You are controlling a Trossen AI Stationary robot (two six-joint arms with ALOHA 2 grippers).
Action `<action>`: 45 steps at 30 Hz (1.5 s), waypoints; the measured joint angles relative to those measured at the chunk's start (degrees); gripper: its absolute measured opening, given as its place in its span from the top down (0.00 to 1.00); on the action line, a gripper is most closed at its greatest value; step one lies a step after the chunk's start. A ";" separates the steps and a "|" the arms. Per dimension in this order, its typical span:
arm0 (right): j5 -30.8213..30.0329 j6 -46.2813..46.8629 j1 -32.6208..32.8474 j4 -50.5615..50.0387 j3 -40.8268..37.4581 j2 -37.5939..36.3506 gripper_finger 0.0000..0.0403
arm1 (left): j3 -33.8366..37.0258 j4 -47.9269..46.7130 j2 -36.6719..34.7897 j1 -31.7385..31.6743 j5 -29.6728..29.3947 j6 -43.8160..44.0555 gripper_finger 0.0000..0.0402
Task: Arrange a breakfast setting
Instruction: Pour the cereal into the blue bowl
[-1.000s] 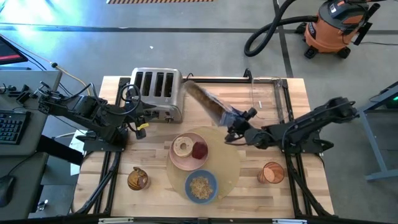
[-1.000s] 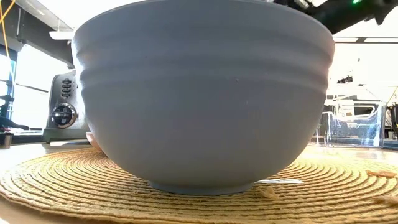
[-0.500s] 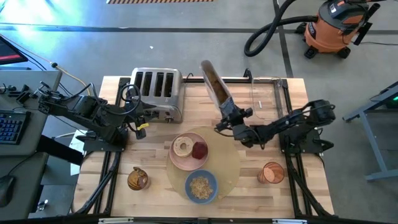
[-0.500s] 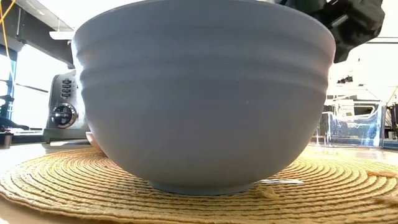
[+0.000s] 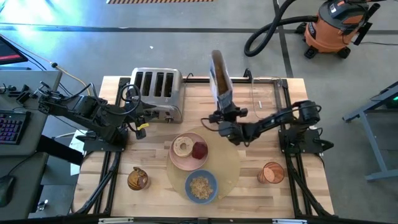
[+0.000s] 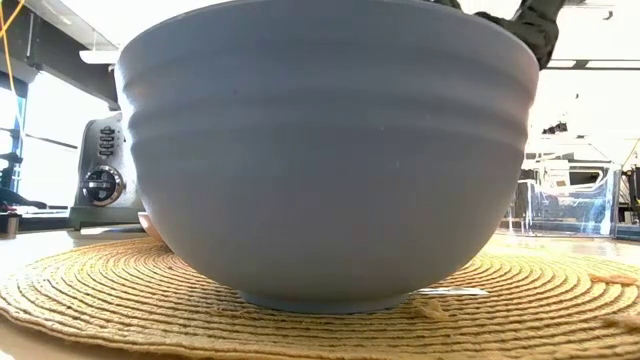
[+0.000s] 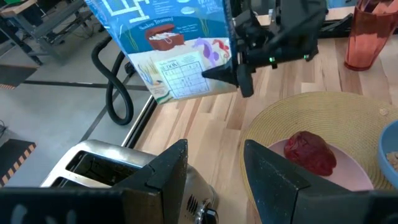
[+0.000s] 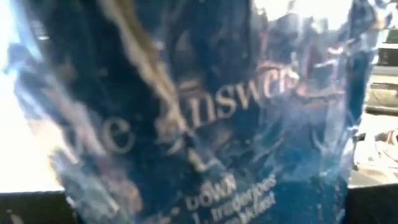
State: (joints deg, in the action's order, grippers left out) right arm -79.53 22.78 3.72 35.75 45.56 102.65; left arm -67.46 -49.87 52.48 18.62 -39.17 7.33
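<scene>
A round tan placemat (image 5: 229,163) lies at the table's middle. On it stand a pink plate (image 5: 184,160) with a tan bagel (image 5: 183,147) and a red fruit (image 5: 199,150), and a blue bowl (image 5: 201,185) of beige flakes (image 5: 200,186). The bowl fills the low view (image 6: 325,150). My right gripper (image 5: 224,116) is shut on a tall cereal container (image 5: 219,78) with blue printed packaging, far of the plate. My left gripper (image 5: 142,124) is open and empty beside the steel toaster (image 5: 157,93). I see no spoon plainly. My right gripper pinches the cereal container's lower end (image 7: 214,65) between its two fingers. The fingers come about level from the table's right side. The container stands nearly upright, its top (image 5: 216,57) leaning a little away. Its base is held clear of the table.
A brown jar (image 5: 138,179) stands near the front left, an orange cup (image 5: 272,172) at the front right. A clear box (image 5: 264,94) stands at the far right. An orange vacuum and its hose (image 5: 336,28) are on the floor beyond the table.
My right gripper has gone toward the table's far edge and a little left, carrying the cereal container. The container has swung round level, its far end from toward the toaster to toward the table's far edge.
</scene>
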 joint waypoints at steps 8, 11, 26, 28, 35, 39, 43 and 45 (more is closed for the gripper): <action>-8.69 5.67 -0.16 -0.86 6.71 7.79 0.39 | 0.00 -0.02 0.00 0.01 0.00 0.00 0.63; -9.03 6.14 -0.90 -0.94 8.50 10.05 0.39 | 0.02 -0.04 0.01 0.01 0.01 0.00 0.63; -2.70 17.42 -4.67 -2.74 9.62 15.84 0.39 | 0.00 -0.02 -0.01 -0.01 0.00 0.00 0.63; -1.32 17.53 -5.38 -4.15 9.62 15.84 0.39 | 0.00 -0.02 -0.01 0.01 0.01 0.00 0.63; 4.68 27.70 -7.18 -12.89 9.62 15.82 0.39 | 0.00 -0.02 -0.01 0.01 0.01 0.00 0.63; 5.98 33.75 -7.51 -16.55 9.66 15.67 0.39 | 0.01 -0.02 0.00 0.00 0.00 0.00 0.63; 6.22 34.01 -7.48 -16.59 9.66 15.67 0.39 | 0.00 -0.02 0.01 0.01 -0.01 0.00 0.63; 6.33 33.84 -7.30 -16.29 9.66 15.67 0.39 | 0.00 -0.02 0.01 0.01 -0.01 0.00 0.63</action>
State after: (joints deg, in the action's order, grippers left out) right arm -73.20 56.62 -3.58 19.46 55.22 118.32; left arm -67.46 -49.89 52.49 18.63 -39.18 7.34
